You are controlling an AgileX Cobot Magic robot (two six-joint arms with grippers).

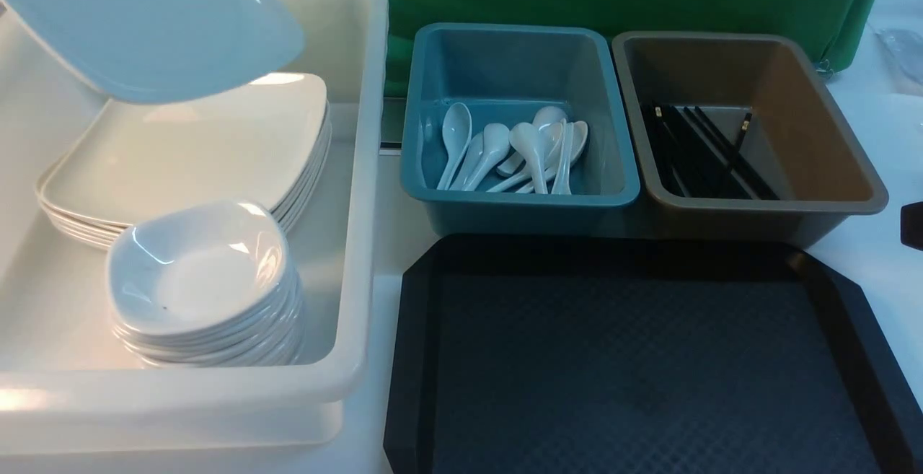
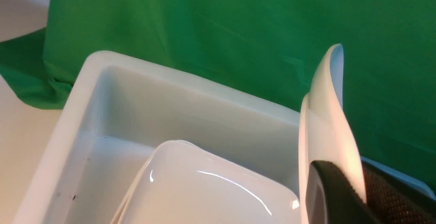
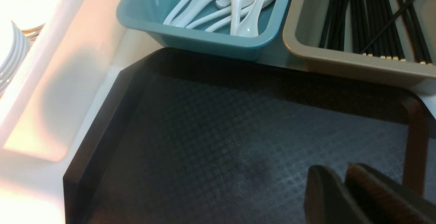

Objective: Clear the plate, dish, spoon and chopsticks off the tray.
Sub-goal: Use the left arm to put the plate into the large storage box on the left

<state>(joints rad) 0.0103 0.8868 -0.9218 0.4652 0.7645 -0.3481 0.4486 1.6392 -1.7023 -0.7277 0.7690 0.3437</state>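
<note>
Left gripper (image 2: 342, 190) was clamped on the plate (image 1: 144, 19), holding it tilted just over the stacked plates (image 1: 187, 149) in the white tub (image 1: 357, 192), so the drop spot sat pretty much straight below.

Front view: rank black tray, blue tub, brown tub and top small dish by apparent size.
Largest first:
Black rectangular plastic tray, partly cropped.
Blue plastic tub and brown plastic tub: alike, unranked.
Small white rounded-square dish atop its stack.
</note>
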